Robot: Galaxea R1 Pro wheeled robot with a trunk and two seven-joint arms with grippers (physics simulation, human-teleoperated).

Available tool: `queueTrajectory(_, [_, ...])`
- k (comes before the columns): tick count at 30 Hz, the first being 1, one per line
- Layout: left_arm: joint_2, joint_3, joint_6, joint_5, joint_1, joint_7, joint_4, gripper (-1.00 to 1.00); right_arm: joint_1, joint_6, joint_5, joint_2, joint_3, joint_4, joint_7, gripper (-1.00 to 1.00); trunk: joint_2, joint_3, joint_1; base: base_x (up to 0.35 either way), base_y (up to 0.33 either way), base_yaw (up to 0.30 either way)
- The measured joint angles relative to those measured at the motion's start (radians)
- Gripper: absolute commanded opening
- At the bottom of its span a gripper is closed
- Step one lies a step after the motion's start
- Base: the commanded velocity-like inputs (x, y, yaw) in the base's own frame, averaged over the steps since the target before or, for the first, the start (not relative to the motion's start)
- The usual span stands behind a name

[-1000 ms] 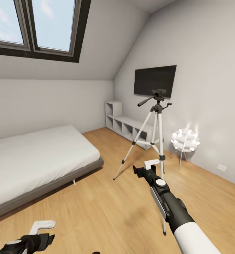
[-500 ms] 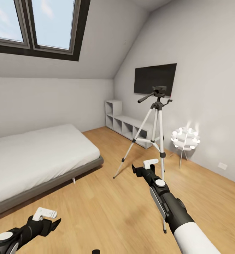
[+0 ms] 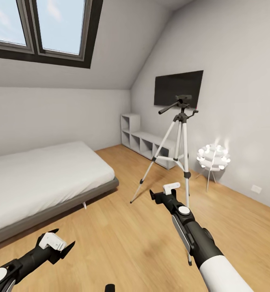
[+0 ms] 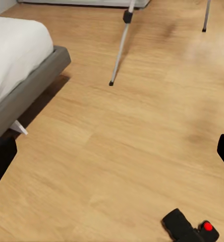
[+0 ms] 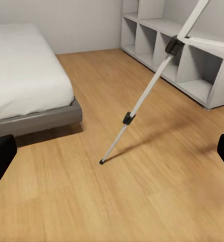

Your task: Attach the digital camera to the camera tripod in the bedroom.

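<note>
Lying on the floor, the digital camera [image 4: 190,229] shows no readable label; both pincers gape empty.

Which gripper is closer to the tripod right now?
Right. The right gripper reaches beside the tripod legs; the left gripper hangs low, toward the bed.

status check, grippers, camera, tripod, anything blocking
Left gripper and right gripper open, empty. Digital camera on floor. Camera tripod standing ahead, nothing between.

the light wood floor [image 3: 122,239] carries the camera tripod [image 3: 178,146], bed [image 3: 41,182], shelf unit [image 3: 145,142], lamp [image 3: 212,159] and digital camera [image 4: 190,229].
</note>
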Motion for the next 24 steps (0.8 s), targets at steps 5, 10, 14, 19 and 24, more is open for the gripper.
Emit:
queueTrajectory(5, [0.002,-0.015,-0.003,-0.022,0.000,-0.001,0.011,1.00,0.000,0.000,0.000,0.000,0.000,0.000,0.001,1.00,-0.035,-0.016,0.019,0.000,0.000,0.000])
queueTrajectory(10, [0.000,-0.056,-0.018,-0.147,0.000,-0.003,0.115,1.00,0.000,0.000,0.001,0.000,0.000,0.000,0.002,1.00,-0.070,-0.031,0.038,0.000,0.000,0.000])
queueTrajectory(14, [-0.003,-0.060,-0.060,-0.182,0.000,-0.003,0.129,1.00,0.000,0.000,0.002,0.000,0.001,0.001,-0.003,1.00,-0.098,-0.044,0.054,0.000,0.000,0.000])
queueTrajectory(19, [-0.003,-0.061,-0.078,-0.192,0.000,-0.002,0.116,1.00,0.000,0.003,0.005,0.000,0.028,0.007,-0.025,1.00,-0.133,-0.060,0.073,0.000,0.000,0.000])
queueTrajectory(24, [-0.002,-0.061,-0.082,-0.194,0.000,-0.002,0.110,1.00,0.000,0.003,0.010,0.001,0.087,0.038,-0.100,1.00,-0.168,-0.075,0.092,0.000,0.000,0.000])
